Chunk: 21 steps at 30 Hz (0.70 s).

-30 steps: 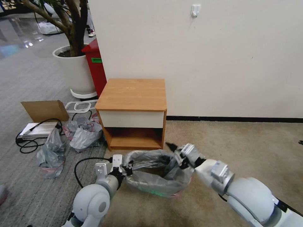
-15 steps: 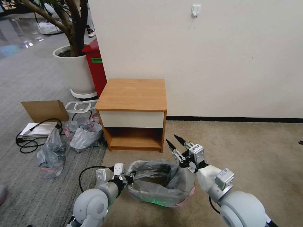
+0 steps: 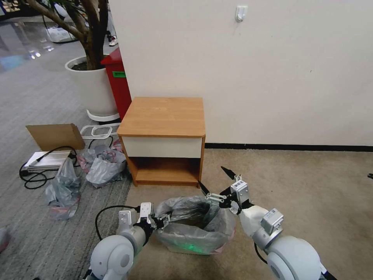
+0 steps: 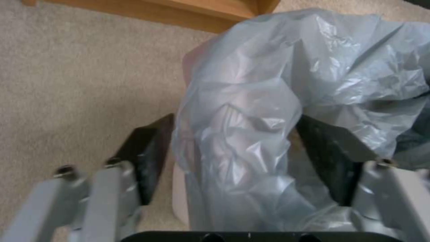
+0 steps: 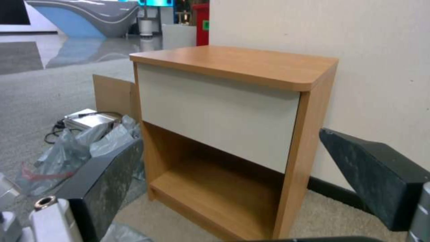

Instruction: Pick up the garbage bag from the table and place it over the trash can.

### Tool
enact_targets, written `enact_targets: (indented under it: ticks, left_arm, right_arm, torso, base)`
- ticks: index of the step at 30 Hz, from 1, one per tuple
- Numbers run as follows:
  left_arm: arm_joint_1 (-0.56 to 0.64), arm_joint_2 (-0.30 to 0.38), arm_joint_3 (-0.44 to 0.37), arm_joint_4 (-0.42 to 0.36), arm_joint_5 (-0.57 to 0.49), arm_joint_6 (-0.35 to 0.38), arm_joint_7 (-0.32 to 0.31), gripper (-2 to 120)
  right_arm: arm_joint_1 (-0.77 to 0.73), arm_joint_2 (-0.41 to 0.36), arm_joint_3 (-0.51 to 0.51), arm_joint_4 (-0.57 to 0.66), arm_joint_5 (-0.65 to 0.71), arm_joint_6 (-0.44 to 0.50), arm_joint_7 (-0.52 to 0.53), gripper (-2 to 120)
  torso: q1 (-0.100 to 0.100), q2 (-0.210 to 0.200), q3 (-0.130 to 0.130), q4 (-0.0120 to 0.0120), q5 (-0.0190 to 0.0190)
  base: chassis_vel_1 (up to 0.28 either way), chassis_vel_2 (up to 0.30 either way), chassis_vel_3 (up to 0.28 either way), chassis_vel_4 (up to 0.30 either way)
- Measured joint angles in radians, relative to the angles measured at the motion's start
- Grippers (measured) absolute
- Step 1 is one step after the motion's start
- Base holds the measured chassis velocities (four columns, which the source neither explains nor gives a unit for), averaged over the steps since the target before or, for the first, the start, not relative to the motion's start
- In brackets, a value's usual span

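My left gripper (image 3: 165,221) is spread around the garbage bag (image 3: 194,225); my right gripper (image 3: 217,182) gapes empty above. Bag already lines the trash can (image 3: 186,249) — only rim-tucking seems left.

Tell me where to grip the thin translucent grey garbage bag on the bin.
Probably the crinkled rim fold of the garbage bag on the robot's left, from above with the open left gripper: there plastic bulges over the cream trash can.
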Motion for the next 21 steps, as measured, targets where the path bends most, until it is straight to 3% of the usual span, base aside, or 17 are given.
enact_targets:
  ticks: [6,16,17,18,20,21]
  left_arm:
    - [0.010,0.020,-0.017,-0.024,-0.002,0.000,0.000,97]
    - [0.037,0.053,-0.043,-0.066,0.000,0.000,0.031,100]
    - [0.042,0.053,-0.050,-0.068,0.032,-0.016,0.041,100]
    - [0.046,0.053,-0.054,-0.063,0.095,-0.078,0.051,100]
    - [0.047,0.052,-0.055,-0.060,0.113,-0.099,0.055,100]
    - [0.052,0.053,-0.061,-0.041,0.202,-0.194,0.079,100]
  right_arm:
    - [0.003,0.000,-0.001,-0.001,0.002,0.000,0.000,100]
    - [0.004,0.012,-0.007,-0.009,-0.001,0.003,0.002,100]
    - [0.000,0.021,-0.006,-0.014,-0.003,0.014,0.006,100]
    - [-0.009,0.035,-0.003,-0.027,-0.009,0.034,0.026,100]
    - [-0.012,0.042,-0.003,-0.031,-0.012,0.040,0.039,100]
    - [-0.024,0.066,-0.005,-0.043,-0.022,0.056,0.090,100]
  torso:
    - [0.000,0.000,0.000,-0.0001,0.0000]
    - [0.000,0.000,0.000,0.0000,0.0000]
    - [0.000,0.000,0.000,0.0000,-0.0001]
    - [0.000,0.000,0.000,0.0000,-0.0002]
    - [0.000,0.000,0.000,0.0000,-0.0002]
    - [0.000,0.000,0.000,0.0000,0.0000]
  base:
    - [0.000,0.000,0.000,0.000]
    - [0.000,0.000,0.000,0.000]
    - [0.000,0.000,0.000,0.000]
    - [0.000,0.000,0.000,0.000]
    - [0.000,0.000,0.000,0.000]
    - [0.000,0.000,0.000,0.000]
